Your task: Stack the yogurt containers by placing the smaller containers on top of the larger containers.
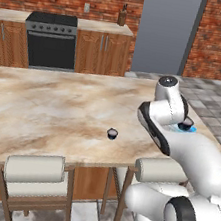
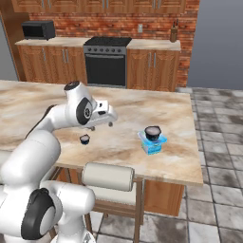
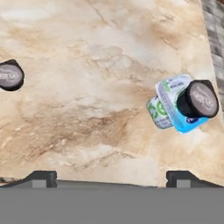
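One dark cup [image 2: 153, 132] already sits atop the blue tub [image 2: 153, 144], its wider base steadying it. The other cup [image 2: 85, 139] stands apart on the counter [image 2: 142, 109]. The end effector [image 2: 102, 126] hovers between them, wide open and empty.

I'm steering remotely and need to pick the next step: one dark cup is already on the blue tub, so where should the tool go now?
Probably toward the loose dark cup, to centre over it and descend. The tool is open and empty above the counter, and the other cup already sits on the blue tub.
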{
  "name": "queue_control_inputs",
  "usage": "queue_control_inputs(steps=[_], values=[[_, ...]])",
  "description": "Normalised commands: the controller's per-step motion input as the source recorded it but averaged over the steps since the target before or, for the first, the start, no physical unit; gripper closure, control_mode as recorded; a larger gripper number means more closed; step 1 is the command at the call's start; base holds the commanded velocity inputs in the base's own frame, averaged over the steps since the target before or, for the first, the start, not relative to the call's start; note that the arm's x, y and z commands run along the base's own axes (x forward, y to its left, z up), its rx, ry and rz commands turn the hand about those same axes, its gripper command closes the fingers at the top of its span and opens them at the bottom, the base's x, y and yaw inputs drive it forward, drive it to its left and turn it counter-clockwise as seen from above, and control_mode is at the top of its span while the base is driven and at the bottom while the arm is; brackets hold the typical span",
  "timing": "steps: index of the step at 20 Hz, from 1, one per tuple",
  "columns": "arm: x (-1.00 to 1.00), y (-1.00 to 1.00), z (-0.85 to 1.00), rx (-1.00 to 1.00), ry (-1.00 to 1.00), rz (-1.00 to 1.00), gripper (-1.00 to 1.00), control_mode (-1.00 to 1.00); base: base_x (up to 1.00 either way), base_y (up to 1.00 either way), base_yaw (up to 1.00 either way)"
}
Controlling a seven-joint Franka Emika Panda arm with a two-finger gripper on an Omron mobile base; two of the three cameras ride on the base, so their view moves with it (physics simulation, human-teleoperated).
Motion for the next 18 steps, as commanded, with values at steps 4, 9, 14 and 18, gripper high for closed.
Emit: queue_control_inputs(steps=[4,9,14,18], values=[[-0.12,0.53,-0.07,0.17,0.00,-0.09,-1.00,-1.00,0.00,0.00,0.00],[-0.09,0.52,-0.06,0.16,-0.03,-0.10,-1.00,-1.00,0.00,0.00,0.00],[-0.13,0.36,-0.05,0.18,-0.04,-0.08,-1.00,-1.00,0.00,0.00,0.00],[-0.03,0.12,-0.23,0.15,-0.04,-0.02,-1.00,-1.00,0.00,0.00,0.00]])
